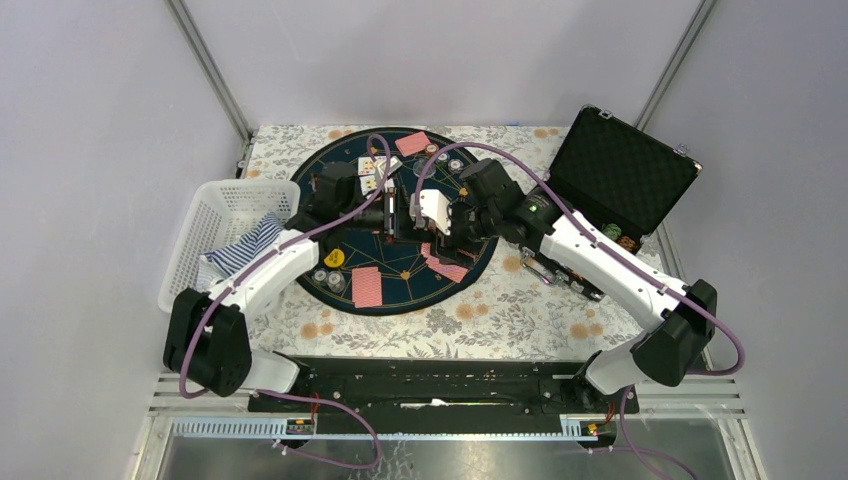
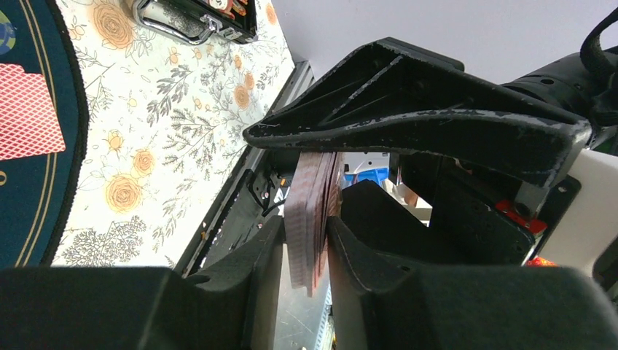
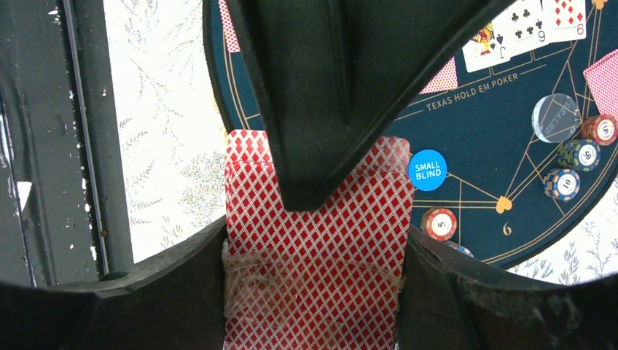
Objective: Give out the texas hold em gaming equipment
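Two arms meet above the middle of the round mat (image 1: 400, 268), sharing one deck of cards (image 2: 315, 219). The left jaws are closed on the deck's flat faces, which the left wrist view shows edge-on. The right jaws press against its two side edges, and its red-patterned back fills the right wrist view with a clear band across it. On the mat below lie a blue button (image 3: 427, 170) marked SMALL BLIND, a red chip (image 3: 439, 223) just beside it, more chips (image 3: 579, 154), face-up cards (image 3: 525, 25) and face-down cards (image 1: 367, 286). A black case (image 1: 620, 175) stands open on the tabletop (image 1: 520, 310) at the right.
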